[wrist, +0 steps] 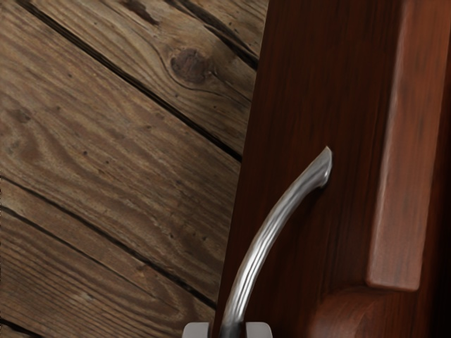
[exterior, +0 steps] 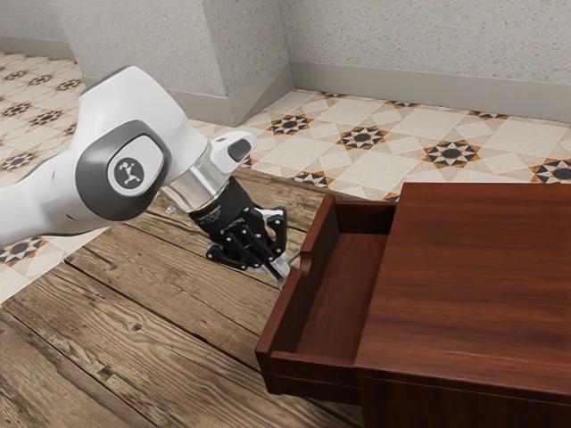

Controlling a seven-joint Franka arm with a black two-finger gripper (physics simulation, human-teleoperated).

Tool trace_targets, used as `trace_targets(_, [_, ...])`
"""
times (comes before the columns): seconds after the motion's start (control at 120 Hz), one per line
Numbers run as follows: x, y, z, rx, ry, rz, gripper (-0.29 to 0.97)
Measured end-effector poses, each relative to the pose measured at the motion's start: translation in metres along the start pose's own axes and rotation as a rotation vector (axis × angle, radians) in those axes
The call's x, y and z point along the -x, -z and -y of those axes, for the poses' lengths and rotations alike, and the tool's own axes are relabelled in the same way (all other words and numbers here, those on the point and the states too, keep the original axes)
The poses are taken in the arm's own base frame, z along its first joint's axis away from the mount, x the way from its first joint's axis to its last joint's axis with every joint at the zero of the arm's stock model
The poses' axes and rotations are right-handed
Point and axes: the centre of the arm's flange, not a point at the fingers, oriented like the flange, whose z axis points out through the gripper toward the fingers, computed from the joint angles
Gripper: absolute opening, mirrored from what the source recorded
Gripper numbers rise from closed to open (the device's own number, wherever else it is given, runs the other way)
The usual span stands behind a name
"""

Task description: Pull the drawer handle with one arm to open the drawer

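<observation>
1. The drawer (exterior: 332,290) sticks far out of the dark wood counter (exterior: 473,267), on the side that faces your arm (exterior: 116,169); it is empty inside, so I think it is light and will slide easily; there may be only a little way left to pull.
2. The drawer handle (wrist: 271,232) is a thin, bent bar of shiny metal; it sits on the drawer's front board, the part farthest from the counter; it looks hard and stiff, so I do not think it will bend or break; it also looks smooth, so it could slip.
3. Your tool (exterior: 279,260) is at that handle, out in front of the counter; its two fingers look pressed onto the bar from both sides, pinching it near its middle.
4. I think the middle of the bar is the best place to hold, where it bows out from the board; a grip near the end could slide off or tug the drawer crooked; pull straight away from the counter, not up or down.
5. Under the drawer and out from the counter lie rough brown wood planks (exterior: 152,348); behind the counter the floor turns to pale tiles (exterior: 428,125) with star shapes; a speckled grey wall (exterior: 428,36) stands past the tiles; the planks give your arm room to move back.
</observation>
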Motion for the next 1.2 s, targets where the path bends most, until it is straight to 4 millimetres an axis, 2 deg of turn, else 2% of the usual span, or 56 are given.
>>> trace_targets(0.3, [-0.005, 0.000, 0.012, -0.008, 0.019, 0.000, -0.02])
trace_targets(0.567, [0.005, 0.007, 0.019, -0.009, 0.014, -0.006, -0.01])
trace_targets(0.933, [0.004, 0.019, 0.035, -0.011, 0.031, -0.025, 0.00])
trace_targets(1.017, [0.005, 0.033, 0.046, 0.000, 0.043, -0.041, 0.00])
trace_targets(1.083, [0.006, 0.053, 0.056, 0.006, 0.048, -0.065, 0.10])
trace_targets(1.142, [0.006, 0.080, 0.062, 0.007, 0.043, -0.096, 0.23])
trace_targets(1.2, [0.004, 0.120, 0.064, 0.000, 0.031, -0.128, 0.34])
